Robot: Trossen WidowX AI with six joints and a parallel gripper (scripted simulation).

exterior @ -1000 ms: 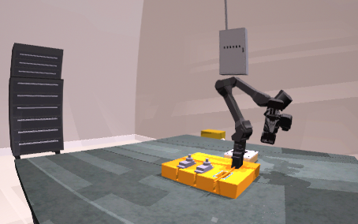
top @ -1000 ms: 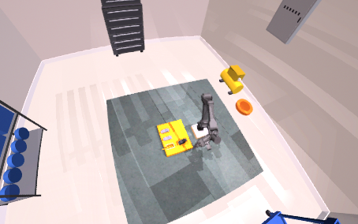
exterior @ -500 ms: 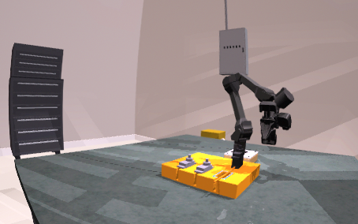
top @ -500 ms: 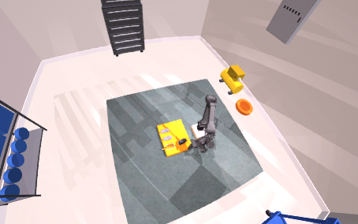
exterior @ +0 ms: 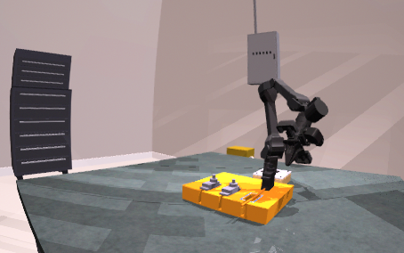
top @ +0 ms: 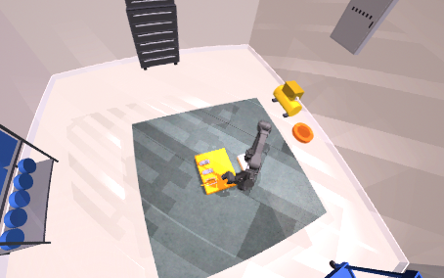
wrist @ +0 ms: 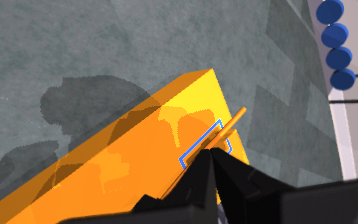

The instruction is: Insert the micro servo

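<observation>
The yellow deck (top: 214, 171) lies on the grey mat and also shows in the exterior view (exterior: 238, 196). Two grey servos (exterior: 220, 184) stand in its pockets. The marked pocket has a blue outline (wrist: 205, 145), and a thin orange cable (wrist: 230, 125) runs across it. I see no grey piece at that pocket. My gripper (wrist: 210, 157) (exterior: 294, 158) is shut and empty. It hangs above the deck's edge beside the marked pocket. Its fingers hide part of the pocket in the wrist view.
A white plate (exterior: 272, 175) is right behind the deck. A black drawer cabinet (exterior: 40, 111) stands at the back left. A yellow machine (top: 288, 97) and an orange disc (top: 302, 132) lie off the mat. A rack with blue cylinders (top: 17, 201) is at the left.
</observation>
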